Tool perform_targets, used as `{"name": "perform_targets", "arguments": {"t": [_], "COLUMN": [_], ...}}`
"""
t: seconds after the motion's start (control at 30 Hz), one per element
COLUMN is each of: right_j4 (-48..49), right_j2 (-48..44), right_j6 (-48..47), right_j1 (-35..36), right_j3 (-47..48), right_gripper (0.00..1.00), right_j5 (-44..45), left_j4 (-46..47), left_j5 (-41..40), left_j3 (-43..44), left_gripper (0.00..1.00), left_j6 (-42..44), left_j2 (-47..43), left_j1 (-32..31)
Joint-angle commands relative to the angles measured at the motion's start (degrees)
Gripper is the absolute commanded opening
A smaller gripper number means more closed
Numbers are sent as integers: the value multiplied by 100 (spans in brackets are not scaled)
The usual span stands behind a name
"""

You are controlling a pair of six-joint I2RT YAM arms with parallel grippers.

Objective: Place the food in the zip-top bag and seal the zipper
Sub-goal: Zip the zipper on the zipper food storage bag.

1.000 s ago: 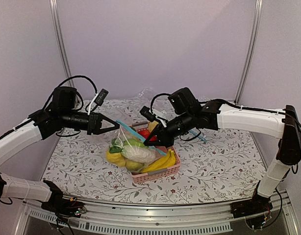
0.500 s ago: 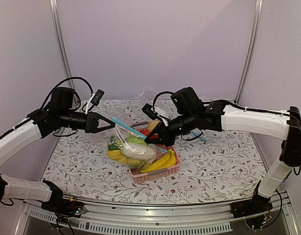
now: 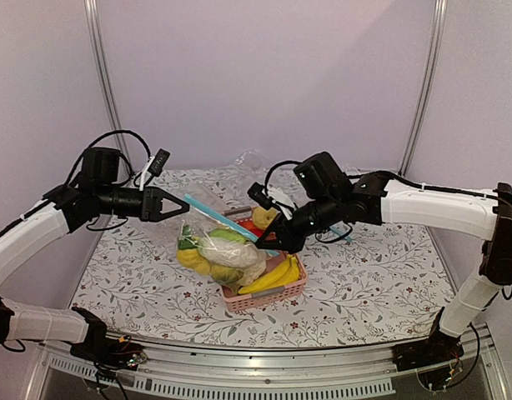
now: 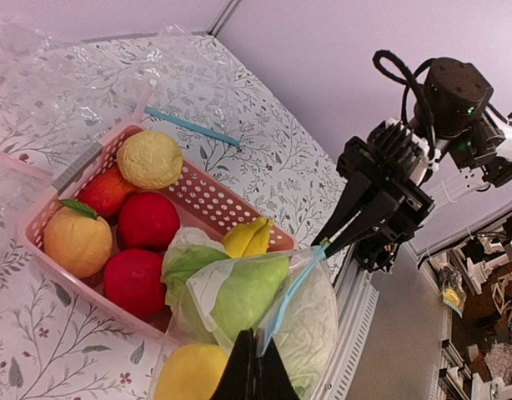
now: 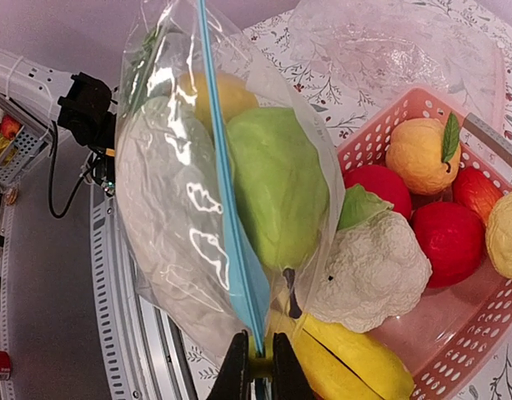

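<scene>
Near the middle of the worktop [image 3: 364,283] sat the pink basket [image 3: 268,298], and the zip-top bag [image 3: 227,254] hung over its left end, held up between the two arms. The food sagged in the bag's belly: a green fruit [image 5: 277,179], a white oblong piece [image 5: 156,200] and a yellow lemon-like fruit [image 5: 223,92]. The left gripper [image 3: 184,211] was pinched narrow on the zipper [image 3: 223,218] at the end nearer the left edge, and the right gripper [image 3: 263,244] was pinched on its other end. Whether the strip was pressed shut along its whole length could not be told.

The likely trouble was slippage: all the load hung from two small pinches on a slick thin strip, so a jerk or uneven pull could free one end and drop the bag into the basket. If a stretch was unsealed, pulling the ends apart could gape it and spill fruit
</scene>
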Motion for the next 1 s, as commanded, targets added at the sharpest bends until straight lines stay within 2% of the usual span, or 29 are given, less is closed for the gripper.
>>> {"name": "perform_targets", "arguments": {"t": [0.0,0.67,0.83,0.97], "right_j4": [-758,-725,-535,-318], "right_j2": [-218,-351,-458,-704], "right_j6": [59,258,347,492], "right_j1": [-51,-48,-52,-50], "right_j3": [-217,-331,-338,-400], "right_gripper": [4,7,21,38], "right_j5": [201,271,294,636], "left_j4": [26,16,-19,-152], "left_j5": [-207,-100,30,3], "left_j3": [229,257,238,154], "left_gripper": [0,0,0,0], "left_j6": [75,111,138,95], "left_j2": [-130,-76,-43,-121], "left_j1": [293,461,464,485]}}
